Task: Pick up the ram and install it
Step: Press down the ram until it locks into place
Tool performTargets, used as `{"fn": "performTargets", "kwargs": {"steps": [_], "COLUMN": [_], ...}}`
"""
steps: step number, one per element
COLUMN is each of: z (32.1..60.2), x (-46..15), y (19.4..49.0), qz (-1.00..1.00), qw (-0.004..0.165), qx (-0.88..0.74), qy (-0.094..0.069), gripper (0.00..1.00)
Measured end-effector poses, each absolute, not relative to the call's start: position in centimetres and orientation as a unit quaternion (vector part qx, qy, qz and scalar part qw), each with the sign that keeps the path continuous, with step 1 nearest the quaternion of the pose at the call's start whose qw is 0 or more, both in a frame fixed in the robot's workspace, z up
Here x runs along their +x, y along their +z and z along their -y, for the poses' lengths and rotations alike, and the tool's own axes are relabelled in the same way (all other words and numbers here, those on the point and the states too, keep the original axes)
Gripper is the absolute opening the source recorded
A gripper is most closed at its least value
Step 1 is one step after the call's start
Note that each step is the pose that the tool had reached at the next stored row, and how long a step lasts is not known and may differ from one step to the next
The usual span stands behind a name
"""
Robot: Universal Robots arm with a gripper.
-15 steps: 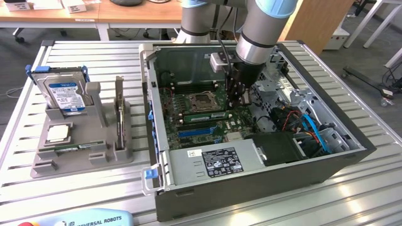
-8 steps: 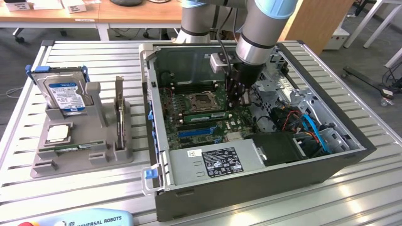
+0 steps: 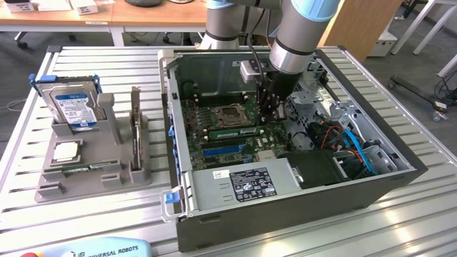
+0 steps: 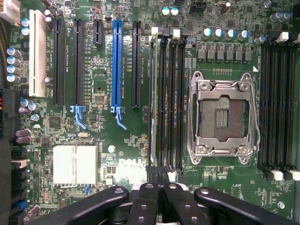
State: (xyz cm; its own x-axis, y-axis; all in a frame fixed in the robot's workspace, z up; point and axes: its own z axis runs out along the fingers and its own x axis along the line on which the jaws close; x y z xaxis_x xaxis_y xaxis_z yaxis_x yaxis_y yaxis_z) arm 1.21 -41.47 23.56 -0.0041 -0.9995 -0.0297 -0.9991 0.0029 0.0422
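1. One robot arm (image 3: 296,32) reaches down into an open computer case (image 3: 286,209), which lies on a slatted metal table (image 3: 107,214).
2. Its gripper (image 3: 271,115) is narrow. In the wrist view, the dark fingers (image 4: 146,206) are pressed together.
3. The ram (image 3: 232,130), a thin green stick, stands on edge in a memory slot on the motherboard. In the exterior view it is at six o'clock from the empty processor socket (image 3: 232,113).
4. The fingertips meet one end of the ram, at about two o'clock from its middle. Whether they pinch it or only touch it cannot be told.
5. A grey parts tray (image 3: 93,179) sits at nine o'clock from the case. A hard drive (image 3: 71,104) stands upright at the tray's eleven o'clock.
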Motion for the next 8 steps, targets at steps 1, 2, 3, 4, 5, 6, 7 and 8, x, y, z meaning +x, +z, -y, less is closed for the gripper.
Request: {"fn": "performTargets", "kwargs": {"steps": [1, 2, 3, 4, 5, 6, 7, 8], "z": [41.47, 41.48, 41.48, 41.48, 41.47, 41.48, 41.48, 41.48], "x": [1.21, 1.21, 1.21, 1.21, 1.21, 1.21, 1.21, 1.21], "y": [23.56, 23.55, 23.51, 23.46, 23.41, 23.37, 23.37, 23.37], "qz": [0.708, 0.708, 0.708, 0.708, 0.708, 0.708, 0.708, 0.708], "qw": [0.004, 0.004, 0.004, 0.004, 0.004, 0.004, 0.004, 0.004], "qx": [0.706, 0.706, 0.706, 0.706, 0.706, 0.706, 0.706, 0.706], "qy": [-0.025, -0.025, -0.025, -0.025, -0.025, -0.025, -0.025, -0.025], "gripper": [0.10, 0.10, 0.10, 0.10, 0.10, 0.10, 0.10, 0.10]}}
